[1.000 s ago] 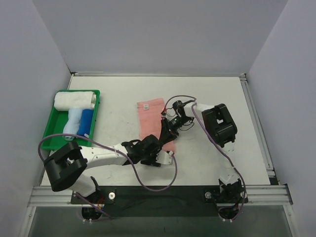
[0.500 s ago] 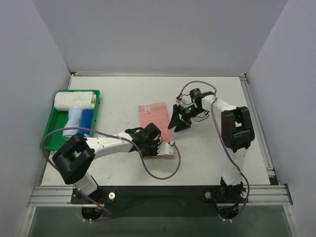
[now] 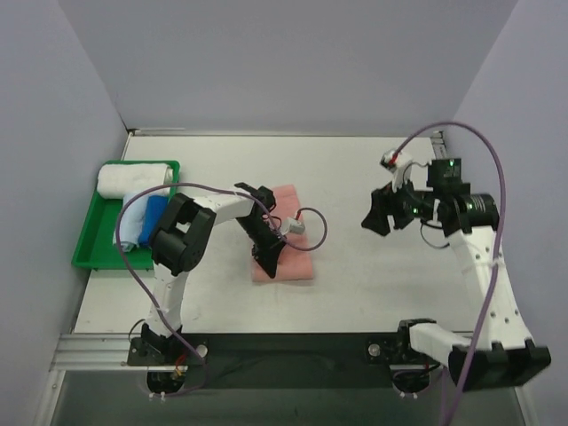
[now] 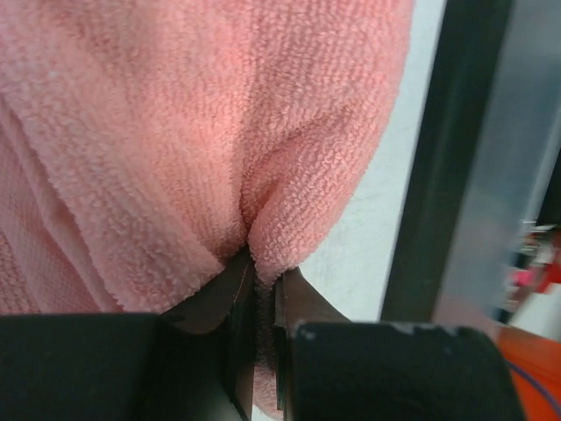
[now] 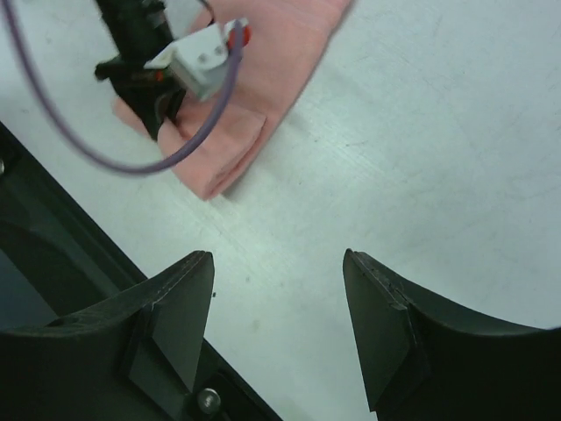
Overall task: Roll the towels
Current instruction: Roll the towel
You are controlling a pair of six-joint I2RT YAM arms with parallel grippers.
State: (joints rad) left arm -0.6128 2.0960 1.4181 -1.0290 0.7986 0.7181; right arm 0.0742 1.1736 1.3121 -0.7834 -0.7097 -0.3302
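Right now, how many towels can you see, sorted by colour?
pink towel: 1
white towel: 1
light blue towel: 1
dark blue towel: 1
Total: 4

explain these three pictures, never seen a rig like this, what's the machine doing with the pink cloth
Two robot arms are bolted at the near edge of a white table. The wide picture looks down from above; the other two come from cameras on the wrists. The left gripper is shut, pinching a fold of the salmon pink towel lying on the table. The right gripper hangs open above the table, holding nothing. A green tray at the left holds a white roll, a light blue roll and a darker blue roll.
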